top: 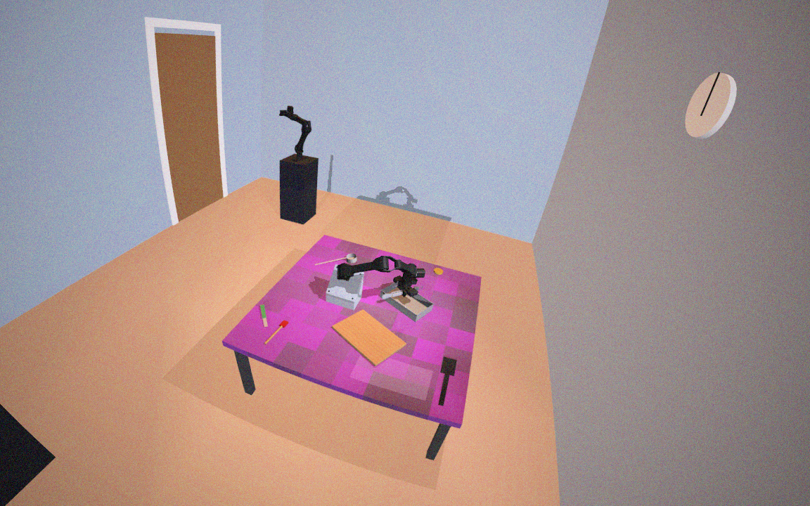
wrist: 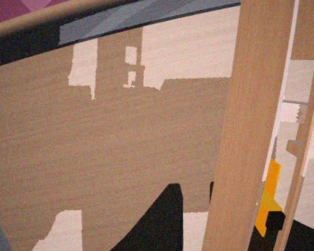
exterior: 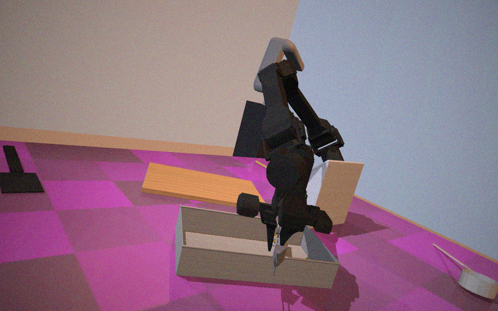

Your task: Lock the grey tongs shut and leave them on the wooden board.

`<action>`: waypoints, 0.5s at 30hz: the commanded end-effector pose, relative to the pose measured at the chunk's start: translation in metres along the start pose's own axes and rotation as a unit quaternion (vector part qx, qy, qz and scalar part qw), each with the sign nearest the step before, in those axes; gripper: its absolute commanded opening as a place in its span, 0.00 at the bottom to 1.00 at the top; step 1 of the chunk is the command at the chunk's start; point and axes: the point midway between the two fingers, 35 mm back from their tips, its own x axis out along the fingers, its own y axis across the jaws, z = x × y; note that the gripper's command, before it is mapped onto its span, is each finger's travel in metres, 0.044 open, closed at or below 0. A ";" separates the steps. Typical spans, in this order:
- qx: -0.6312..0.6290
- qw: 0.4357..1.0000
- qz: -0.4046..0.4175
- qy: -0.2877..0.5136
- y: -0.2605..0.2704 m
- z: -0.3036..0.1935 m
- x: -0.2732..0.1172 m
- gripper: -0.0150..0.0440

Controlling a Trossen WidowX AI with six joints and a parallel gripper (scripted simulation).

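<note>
The grey tongs (top: pixel 390 294) (exterior: pixel 278 256) (wrist: pixel 234 122) lie across the roasting tin (top: pixel 417 313) (exterior: pixel 223 259) (wrist: pixel 164 146). One end sticks out over the tin's near wall in the exterior view. Their two arms stand close together, with an orange part (wrist: pixel 273 178) between them. My gripper (top: pixel 406 293) (exterior: pixel 276 245) (wrist: pixel 195 194) points down into the tin, its fingers nearly together on the tongs' arms. In the wrist view an arm of the tongs hides most of one fingertip. The wooden board (top: pixel 368 337) (exterior: pixel 200 185) lies beside the tin with nothing on it.
A pale box (top: pixel 343 296) (exterior: pixel 339 193) stands by the arm's base. A black spatula (top: pixel 448 367) (exterior: pixel 20 182), a white pan (top: pixel 351 258) (exterior: pixel 478 285), a red-headed brush (top: pixel 283 324), a green-and-white item (top: pixel 263 313) and an orange disc (top: pixel 438 270) lie on the table.
</note>
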 end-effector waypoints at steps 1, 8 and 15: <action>0.001 1.000 -0.001 0.000 -0.001 0.000 -0.001 0.31; 0.001 1.000 -0.001 0.000 -0.001 0.000 -0.001 0.10; -0.003 1.000 -0.002 0.000 0.000 0.001 -0.038 0.00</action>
